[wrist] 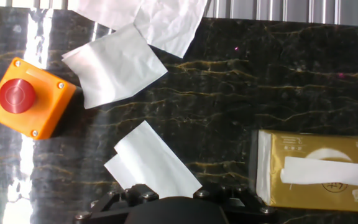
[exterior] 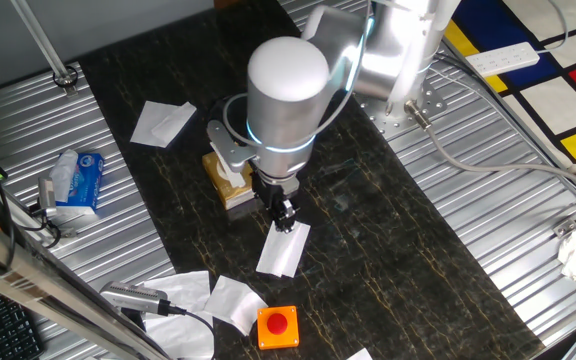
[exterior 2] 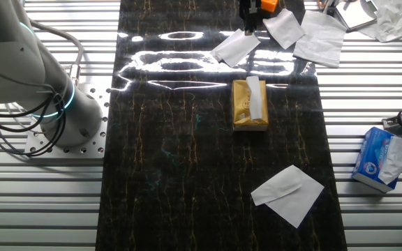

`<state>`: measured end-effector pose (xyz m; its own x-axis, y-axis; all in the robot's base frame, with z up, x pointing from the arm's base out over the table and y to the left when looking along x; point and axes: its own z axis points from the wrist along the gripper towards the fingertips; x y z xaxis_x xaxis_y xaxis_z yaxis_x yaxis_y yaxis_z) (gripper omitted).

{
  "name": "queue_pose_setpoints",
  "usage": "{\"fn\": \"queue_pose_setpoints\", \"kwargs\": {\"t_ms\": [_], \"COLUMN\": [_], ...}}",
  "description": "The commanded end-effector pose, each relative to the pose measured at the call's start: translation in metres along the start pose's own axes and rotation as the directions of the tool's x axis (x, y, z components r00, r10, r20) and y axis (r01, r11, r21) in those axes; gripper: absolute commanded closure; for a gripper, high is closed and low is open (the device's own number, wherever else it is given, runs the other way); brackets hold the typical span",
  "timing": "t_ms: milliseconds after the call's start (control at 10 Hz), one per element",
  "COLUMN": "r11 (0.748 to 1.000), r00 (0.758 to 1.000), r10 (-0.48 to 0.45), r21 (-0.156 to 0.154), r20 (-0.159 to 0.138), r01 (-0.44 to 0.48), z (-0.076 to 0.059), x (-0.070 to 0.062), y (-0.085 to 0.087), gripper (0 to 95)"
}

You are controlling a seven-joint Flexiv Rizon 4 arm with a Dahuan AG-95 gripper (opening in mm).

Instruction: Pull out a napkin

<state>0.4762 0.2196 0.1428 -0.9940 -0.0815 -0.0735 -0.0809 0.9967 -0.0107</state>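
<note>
The tabletop (exterior 2: 187,174) was black marble with thin gold-brown veining, flanked by ribbed silver metal (exterior 2: 382,216). At mid-frame the tissue box (exterior 2: 243,108) was tan-gold, a white napkin (exterior 2: 255,97) lying across its top. Loose tissue sheets (exterior 2: 287,194) were plain white. At the right edge sat a blue-and-white tissue packet (exterior 2: 379,160). The emergency button (wrist: 30,96) was red on an orange housing. The floor (exterior: 548,80) showed red, yellow, blue and white blocks with black lines.
</note>
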Motion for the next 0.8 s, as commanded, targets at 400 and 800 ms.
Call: {"fn": "queue_pose_setpoints", "kwargs": {"t_ms": [400,800], "r11": [1.0,1.0], "r00": [1.0,0.999], "r10": [0.0,-0.013], "r21": [0.012,0.011], "r20": [0.02,0.033], "r01": [0.0,0.012], "z": [-0.0003,0.0011], "x": [0.0008,0.0021], "y": [-0.0013,-0.0029], "gripper": [38.0,38.0]}}
